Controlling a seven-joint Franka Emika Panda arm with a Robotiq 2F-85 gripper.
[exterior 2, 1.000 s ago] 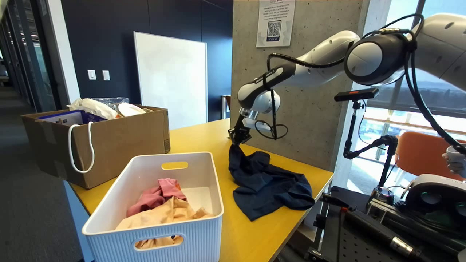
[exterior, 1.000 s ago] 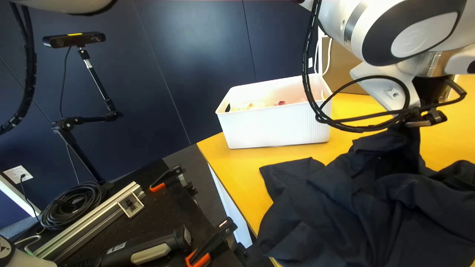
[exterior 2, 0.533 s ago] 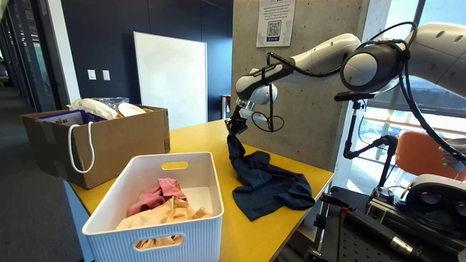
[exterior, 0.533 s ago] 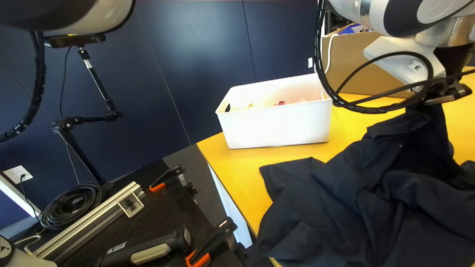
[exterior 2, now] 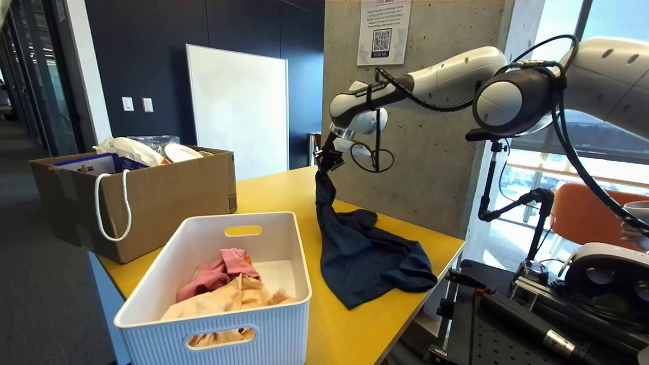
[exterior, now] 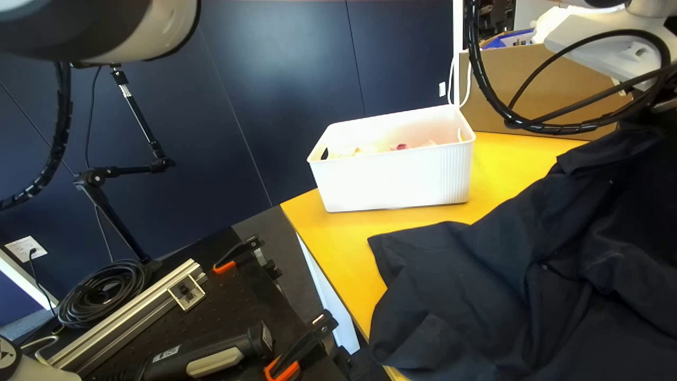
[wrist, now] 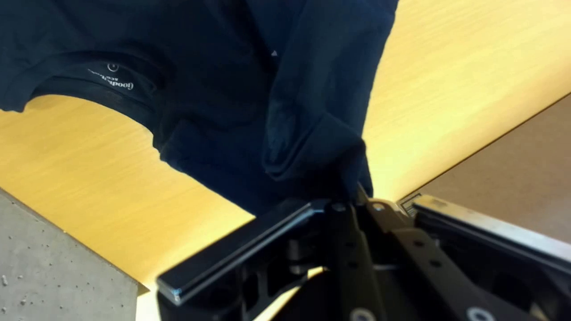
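Observation:
A dark navy shirt (exterior 2: 362, 258) lies crumpled on the yellow table (exterior 2: 274, 195), with one end pulled up. It also shows in an exterior view (exterior: 476, 286) and in the wrist view (wrist: 214, 89), where a neckline with white printed lettering is visible. My gripper (exterior 2: 324, 168) is above the table, shut on the raised end of the shirt. In the wrist view the fingertips (wrist: 355, 198) are close together with cloth between them. The shirt hangs from them in a narrow column, and its lower part rests on the table. The pinched cloth itself is mostly hidden by the fingers.
A white basket (exterior 2: 284, 329) holds a pink cloth (exterior 2: 218, 276) and a peach cloth (exterior 2: 236, 299). A cardboard box (exterior 2: 177, 197) full of items stands behind it. A concrete wall (exterior 2: 421, 167) borders the table. A black cart (exterior: 232, 317) with tools stands beside the table.
My gripper has risen, lifting the held end of the shirt higher. More cloth now hangs in a column, and the lying part is pulled slightly towards the gripper. Basket and box have not moved.

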